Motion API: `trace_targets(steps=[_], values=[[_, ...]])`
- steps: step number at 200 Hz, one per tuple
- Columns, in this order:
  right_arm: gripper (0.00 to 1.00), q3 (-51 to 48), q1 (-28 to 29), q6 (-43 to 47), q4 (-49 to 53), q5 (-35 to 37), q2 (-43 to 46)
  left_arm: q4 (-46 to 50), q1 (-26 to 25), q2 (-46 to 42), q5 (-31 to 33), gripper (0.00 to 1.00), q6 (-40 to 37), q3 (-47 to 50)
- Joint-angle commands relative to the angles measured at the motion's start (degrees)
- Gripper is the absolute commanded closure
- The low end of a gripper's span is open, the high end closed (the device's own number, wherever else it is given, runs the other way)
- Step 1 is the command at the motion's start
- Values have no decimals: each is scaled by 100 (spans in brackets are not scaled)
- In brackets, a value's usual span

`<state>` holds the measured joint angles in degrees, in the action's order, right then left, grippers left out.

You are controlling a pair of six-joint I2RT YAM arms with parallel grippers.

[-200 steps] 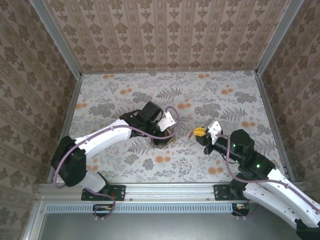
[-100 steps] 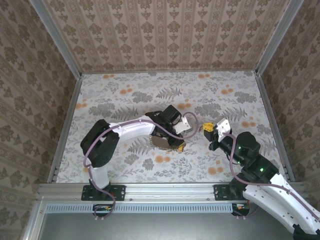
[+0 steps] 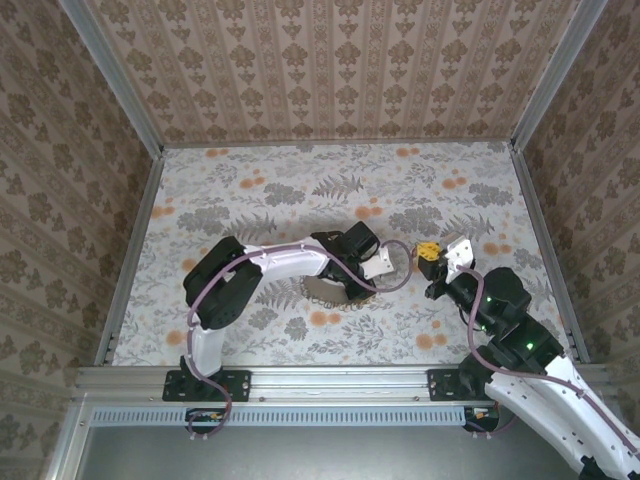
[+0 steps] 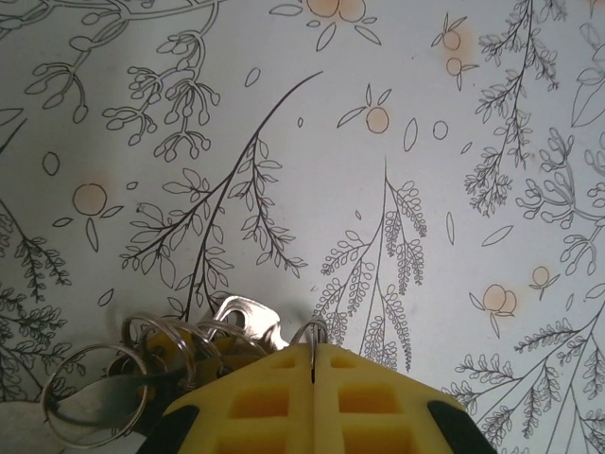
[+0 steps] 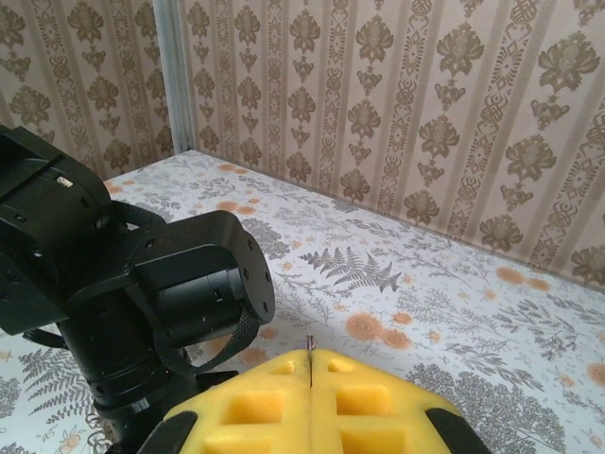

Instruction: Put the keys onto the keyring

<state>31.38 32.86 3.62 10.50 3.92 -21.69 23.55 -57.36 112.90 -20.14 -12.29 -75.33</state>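
The left gripper [image 4: 312, 352] and right gripper [image 5: 312, 356] had yellow waffle-moulded plastic fingers [image 4: 260, 402]; the arms were white shells [image 3: 280, 262] between black joints [image 3: 497, 296], trailed by mauve cables [image 3: 190, 335].

Silver key [image 4: 250, 317] amid looped keyrings [image 4: 95, 405], possibly threaded.

The table [image 3: 250, 190] lies bare from 9 through 12 to 3 o'clock, out to the patterned walls [image 3: 330, 70]. The left arm [image 3: 280, 262] bars the middle, reaching from 7 o'clock to centre. Just beside its black wrist [image 5: 142, 284], at 3 o'clock, sits the right gripper [image 3: 428, 252], with only a narrow gap between. A bunch of key rings [image 4: 142, 364] crowds the left gripper [image 4: 312, 355] at its 8 o'clock, one ring pinched in its closed fingers.
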Motion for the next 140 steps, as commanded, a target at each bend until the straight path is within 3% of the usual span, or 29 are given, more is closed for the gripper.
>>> trace_targets(steps=[1,140], values=[[100,-61,-43,-109,12,80,95,158,-70,162,165,100,-213,-109],[100,-90,-105,-151,-31,52,104,80,-554,-663,178,100,-320,728]])
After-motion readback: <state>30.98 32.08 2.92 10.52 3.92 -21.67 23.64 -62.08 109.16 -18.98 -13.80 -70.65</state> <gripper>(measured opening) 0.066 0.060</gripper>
